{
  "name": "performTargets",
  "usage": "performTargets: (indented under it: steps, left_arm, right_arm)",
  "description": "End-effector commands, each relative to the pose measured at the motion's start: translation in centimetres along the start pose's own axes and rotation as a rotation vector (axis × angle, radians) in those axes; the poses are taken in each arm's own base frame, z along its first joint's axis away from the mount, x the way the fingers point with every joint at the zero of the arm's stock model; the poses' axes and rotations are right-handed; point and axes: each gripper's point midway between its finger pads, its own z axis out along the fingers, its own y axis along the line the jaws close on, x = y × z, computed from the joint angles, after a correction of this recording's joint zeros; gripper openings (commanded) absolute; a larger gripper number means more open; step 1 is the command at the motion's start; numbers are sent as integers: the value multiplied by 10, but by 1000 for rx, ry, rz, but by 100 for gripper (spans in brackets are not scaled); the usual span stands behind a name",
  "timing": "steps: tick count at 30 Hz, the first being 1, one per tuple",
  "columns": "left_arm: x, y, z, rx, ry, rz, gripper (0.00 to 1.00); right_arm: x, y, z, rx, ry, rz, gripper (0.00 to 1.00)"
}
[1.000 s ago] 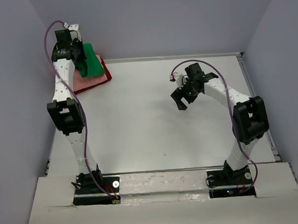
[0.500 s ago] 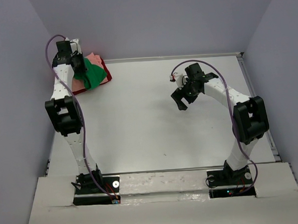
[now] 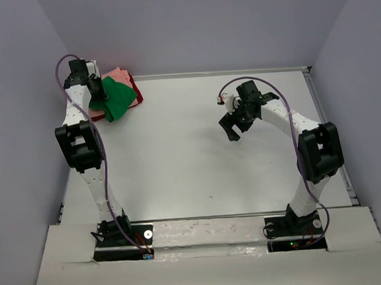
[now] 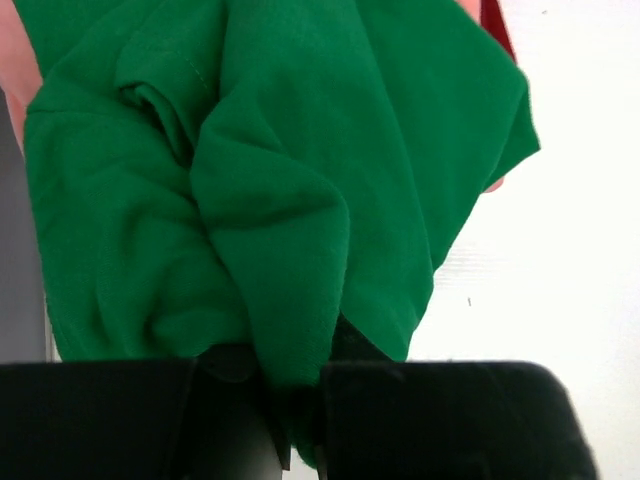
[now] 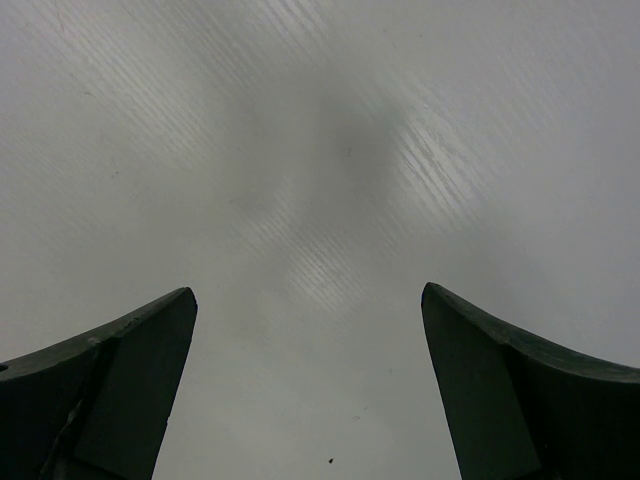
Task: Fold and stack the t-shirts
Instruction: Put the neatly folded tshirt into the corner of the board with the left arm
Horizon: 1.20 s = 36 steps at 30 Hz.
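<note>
The bright green t-shirt [image 3: 115, 98] lies bunched over the salmon pink t-shirt [image 3: 120, 78] and the dark red t-shirt [image 3: 136, 90] at the table's far left corner. My left gripper [image 3: 98, 91] is shut on a fold of the green t-shirt [image 4: 250, 200], which fills the left wrist view; slivers of pink [image 4: 14, 70] and dark red [image 4: 495, 25] show at its edges. My right gripper [image 3: 231, 129] hangs open and empty over bare table at right centre, its fingers [image 5: 110, 380] wide apart above the white surface.
The white table [image 3: 197, 155] is bounded by grey walls at the back and both sides. Its right edge has a raised rim [image 3: 323, 110]. The arm bases stand at the near edge.
My left gripper has moved down and toward the near edge with the green t-shirt, dragging it across the pink and red stack. The right arm has not moved.
</note>
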Motion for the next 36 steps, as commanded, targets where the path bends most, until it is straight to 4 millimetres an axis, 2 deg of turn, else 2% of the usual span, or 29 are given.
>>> performTargets:
  steps: [1, 8, 14, 18, 21, 25, 26, 28, 29, 32, 33, 34, 36]
  left_arm:
    - [16, 11, 11, -51, 65, -2, 0]
    - [35, 28, 30, -124, 122, 0, 0]
    - [34, 54, 25, -272, 126, 16, 0]
    - [27, 51, 18, -266, 108, 21, 0]
    - [8, 37, 5, -225, 57, 32, 0]
    - [-25, 5, -17, -151, -30, 82, 0]
    - [-30, -10, -20, -126, -43, 102, 0]
    - [-44, -28, -33, -103, -82, 141, 0]
    - [-49, -46, -38, -76, -98, 166, 0]
    - [-58, -77, -50, -29, -129, 230, 0]
    - [-59, -94, -55, -5, -135, 257, 0]
    - [-60, -98, -56, 4, -138, 267, 0]
    - [-56, -133, -58, 66, -139, 323, 0]
  right_arm:
    - [-1, -2, 1, -2, 6, -3, 100]
    - [2, -2, 1, -4, 11, -10, 100]
    - [4, -1, 5, -14, 20, -9, 100]
    - [4, 0, 6, -19, 20, -9, 100]
    - [5, 1, 7, -25, 21, -8, 100]
    - [6, 2, 8, -31, 24, -7, 100]
    - [6, 2, 9, -31, 24, -7, 100]
    - [7, 3, 10, -36, 27, -4, 100]
    - [7, 3, 10, -39, 29, -3, 100]
    - [8, 3, 11, -44, 33, 0, 100]
    - [7, 4, 11, -46, 30, 0, 100]
    - [7, 4, 11, -50, 31, 1, 100]
    - [7, 5, 11, -55, 31, 0, 100]
